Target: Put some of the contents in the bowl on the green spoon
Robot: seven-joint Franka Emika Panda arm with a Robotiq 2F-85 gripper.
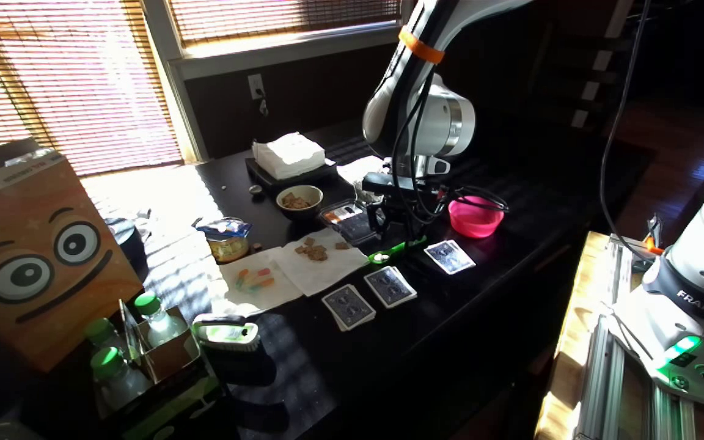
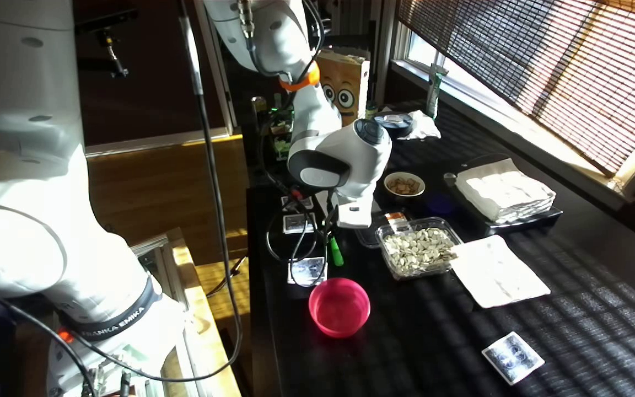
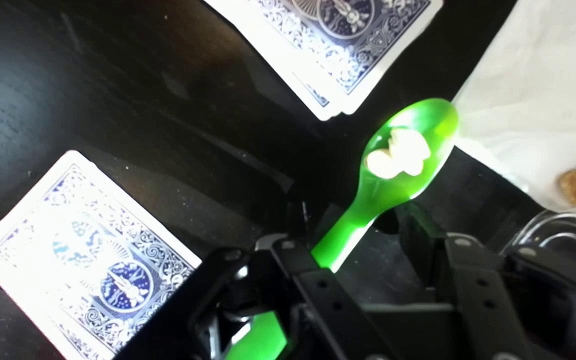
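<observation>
The green spoon (image 3: 388, 190) lies on the dark table with a few pale pieces (image 3: 400, 155) in its scoop. My gripper (image 3: 354, 222) stands over its handle, jaws part-way apart with no piece visible in the gap. One finger (image 3: 313, 265) covers some of the handle; whether they touch I cannot tell. In an exterior view the arm hangs low at the spoon (image 1: 396, 249). Two bowls are in sight: a pale-rimmed bowl (image 1: 297, 214) holding brown cereal squares (image 1: 295, 200), and a pink bowl (image 2: 339, 317) with nothing showing inside. Which bowl is meant is unclear.
Card piles (image 3: 93, 260) lie close beside the spoon. A white napkin (image 1: 343, 272) with cereal squares reaches near its tip. A clear box of pale seeds (image 2: 419, 251) stands between the pink bowl and a napkin stack (image 2: 502, 187). Cables loop around the wrist.
</observation>
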